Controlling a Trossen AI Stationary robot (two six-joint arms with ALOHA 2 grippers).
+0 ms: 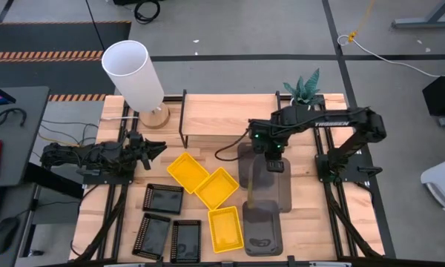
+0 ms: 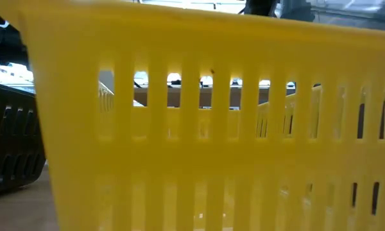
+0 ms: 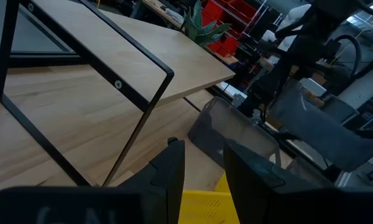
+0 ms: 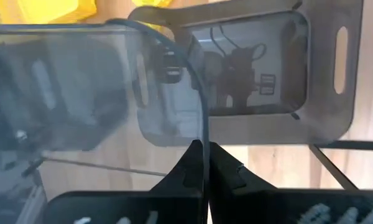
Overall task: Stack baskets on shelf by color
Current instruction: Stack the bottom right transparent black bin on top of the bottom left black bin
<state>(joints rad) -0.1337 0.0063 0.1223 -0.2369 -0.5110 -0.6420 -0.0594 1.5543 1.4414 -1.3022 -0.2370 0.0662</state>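
Note:
My right gripper (image 1: 271, 165) is over the right half of the table, in front of the shelf (image 1: 222, 111), and is shut on a smoky-grey basket (image 1: 258, 174). Other grey baskets (image 1: 261, 226) lie under and nearer than it. Three yellow baskets (image 1: 187, 170) (image 1: 216, 187) (image 1: 225, 228) rest flat mid-table. Three black slotted baskets (image 1: 163, 198) (image 1: 152, 235) (image 1: 185, 239) lie near the front left. My left gripper (image 1: 157, 150) hovers open by the shelf's left leg and touches nothing. One yellow basket (image 2: 212, 128) fills the low view. My right gripper (image 4: 203, 163) pinches the grey basket's thin side wall at its rim (image 4: 202, 134), one finger inside the basket and one outside. The fingers come from above, pointing down. The basket is raised and tilted over another grey basket (image 4: 255, 74); whether its low end rests on anything, I cannot tell.
A white lamp on a wooden foot (image 1: 137, 78) stands at the shelf's left end and a small green plant (image 1: 304, 89) at its right end. The shelf's plank (image 3: 143, 56) is bare in the left wrist view. Bare tabletop (image 1: 304, 215) lies right of the grey baskets.

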